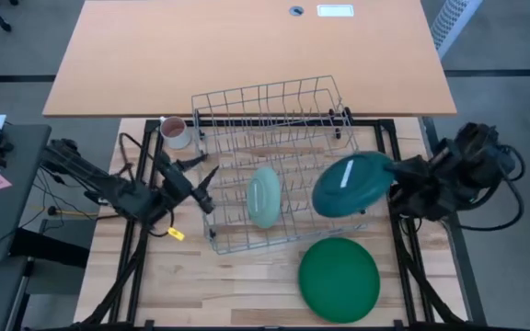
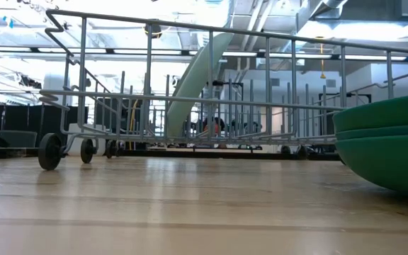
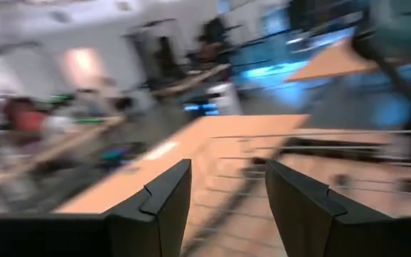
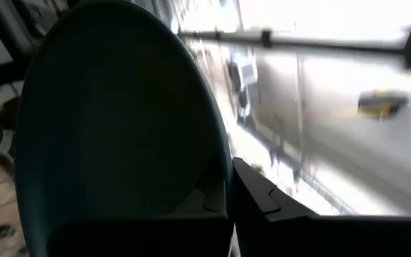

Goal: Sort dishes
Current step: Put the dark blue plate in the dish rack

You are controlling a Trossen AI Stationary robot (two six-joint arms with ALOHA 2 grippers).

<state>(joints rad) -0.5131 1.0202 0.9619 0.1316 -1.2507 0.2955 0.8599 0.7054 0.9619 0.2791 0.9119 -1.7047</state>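
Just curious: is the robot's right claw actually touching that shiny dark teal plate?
Touching. The right wrist view shows the right gripper shut on the rim of the teal plate.

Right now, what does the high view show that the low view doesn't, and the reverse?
Only the high view: both arms, the right gripper shut on the teal plate, the open left gripper beside the rack, and a mug.

Only the low view: the room behind.

Both: the wire rack, the pale plate standing inside, the green plates.
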